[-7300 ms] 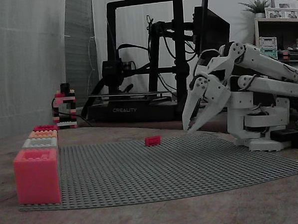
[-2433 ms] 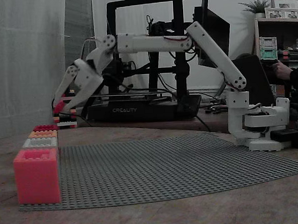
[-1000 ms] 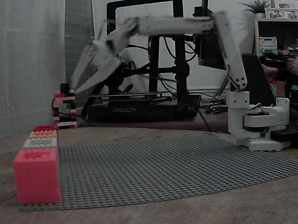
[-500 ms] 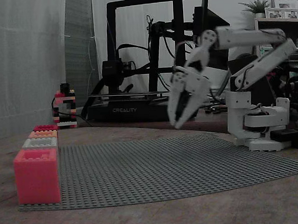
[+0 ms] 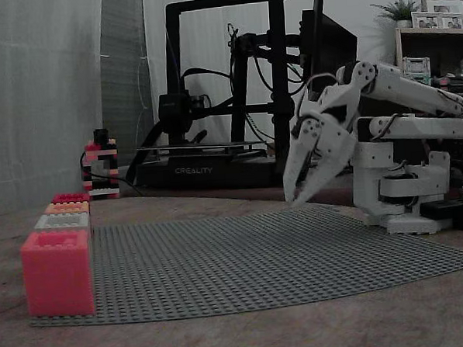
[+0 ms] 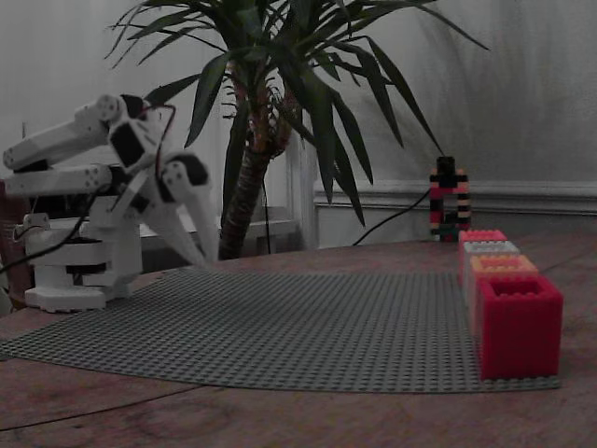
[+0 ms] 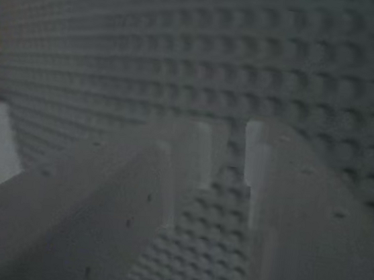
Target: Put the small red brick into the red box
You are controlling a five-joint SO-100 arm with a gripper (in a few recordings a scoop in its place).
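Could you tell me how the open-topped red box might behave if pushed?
The red box looks brick-built, so probably rigid. Its open hollow top suggests lightness. Standing on the studded baseplate, it may resist sliding.

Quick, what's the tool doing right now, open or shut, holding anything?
Tool: slightly open, holding nothing; the grey studded baseplate shows through the gap.

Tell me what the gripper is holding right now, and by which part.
Nothing. The gripper hangs empty above the grey baseplate; in the wrist view, bare baseplate studs show in the gap between its fingers.
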